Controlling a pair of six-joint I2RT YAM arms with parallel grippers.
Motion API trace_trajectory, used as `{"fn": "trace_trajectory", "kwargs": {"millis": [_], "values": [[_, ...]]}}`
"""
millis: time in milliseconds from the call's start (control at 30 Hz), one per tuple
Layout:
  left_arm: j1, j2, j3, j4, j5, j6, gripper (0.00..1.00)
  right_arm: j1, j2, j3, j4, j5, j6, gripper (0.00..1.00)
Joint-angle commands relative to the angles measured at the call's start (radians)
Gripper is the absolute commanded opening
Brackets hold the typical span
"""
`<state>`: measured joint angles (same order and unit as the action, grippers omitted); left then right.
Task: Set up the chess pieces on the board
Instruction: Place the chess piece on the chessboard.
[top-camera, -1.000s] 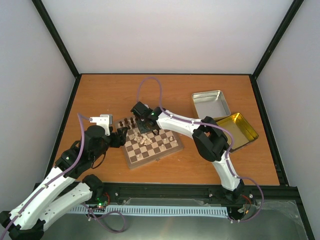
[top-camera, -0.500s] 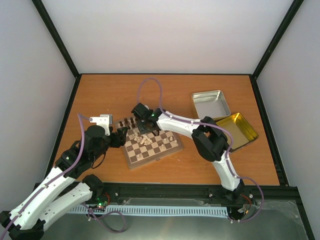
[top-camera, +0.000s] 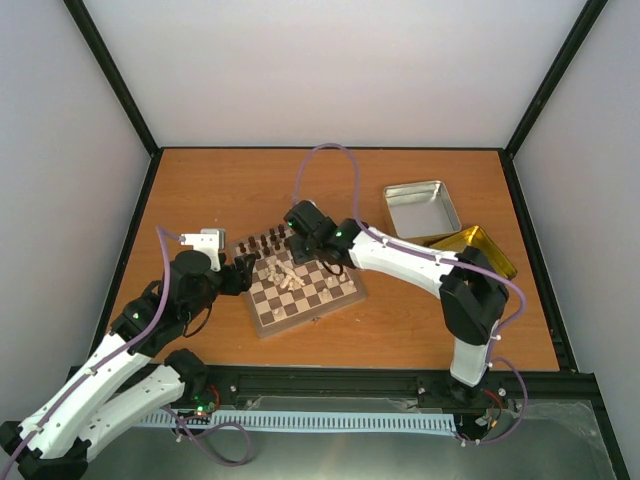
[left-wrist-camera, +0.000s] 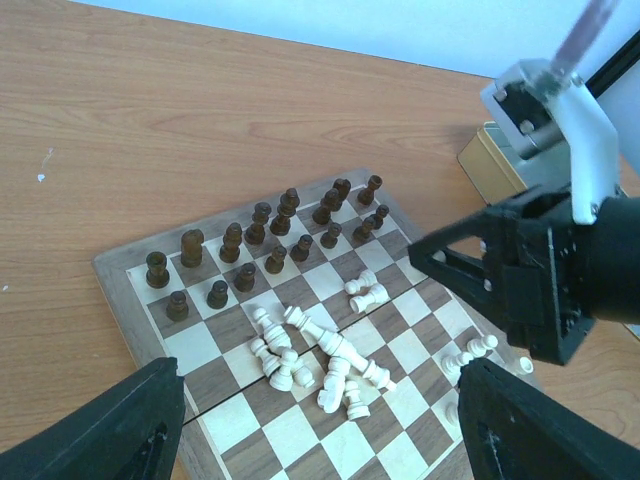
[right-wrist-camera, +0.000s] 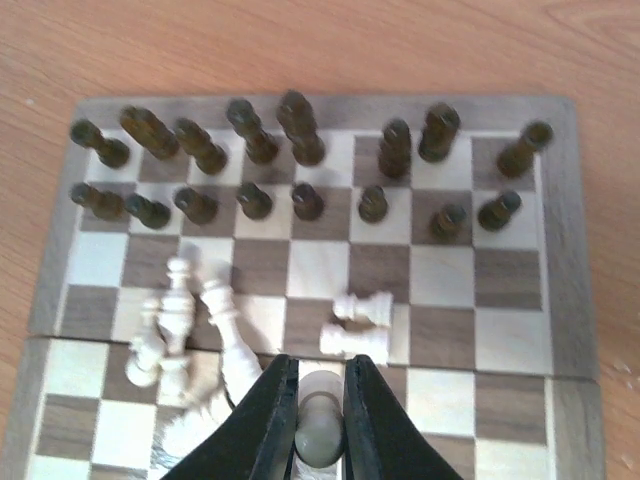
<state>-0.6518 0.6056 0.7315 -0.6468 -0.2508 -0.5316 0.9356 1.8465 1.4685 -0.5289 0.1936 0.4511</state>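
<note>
"Word on the right gripper (right-wrist-camera: 320, 452)?"

"It was clamped tight on one cream piece (right-wrist-camera: 320, 425), low over the board (right-wrist-camera: 562, 230), just beside the heap."

"What heap?"

"Most of the cream chess pieces (left-wrist-camera: 320, 365) lay tumbled mid-board. The dark chessmen (left-wrist-camera: 270, 235) stood upright in two rows along one edge."

"And the left gripper (left-wrist-camera: 330, 438)?"

"It hung at the board's left edge, fingers wide apart, holding nothing."

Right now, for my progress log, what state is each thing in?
board, lying flat.
cream chess pieces, mostly toppled in a mid-board heap.
dark chessmen, upright in two rows.
right claw, shut on one cream piece.
left claw, open, holding nothing.
silver tin, open, empty.
gold tin, partly hidden, cannot tell.
</note>
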Motion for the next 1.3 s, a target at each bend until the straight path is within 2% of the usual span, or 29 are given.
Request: {"fn": "trace_trajectory", "kwargs": {"millis": [0,300,1267], "values": [[0.003,0.000,0.003,0.016,-0.004,-0.005,0.76,-0.003,-0.037,-0.094,-0.029,0.039,0.027,0.13],[0.003,0.005,0.003,0.016,-0.002,-0.005,0.76,-0.003,-0.047,-0.209,-0.042,-0.025,0.076,0.13],[0.004,0.008,0.002,0.016,-0.001,-0.005,0.76,0.023,0.005,-0.221,-0.081,-0.098,0.046,0.16]]}}
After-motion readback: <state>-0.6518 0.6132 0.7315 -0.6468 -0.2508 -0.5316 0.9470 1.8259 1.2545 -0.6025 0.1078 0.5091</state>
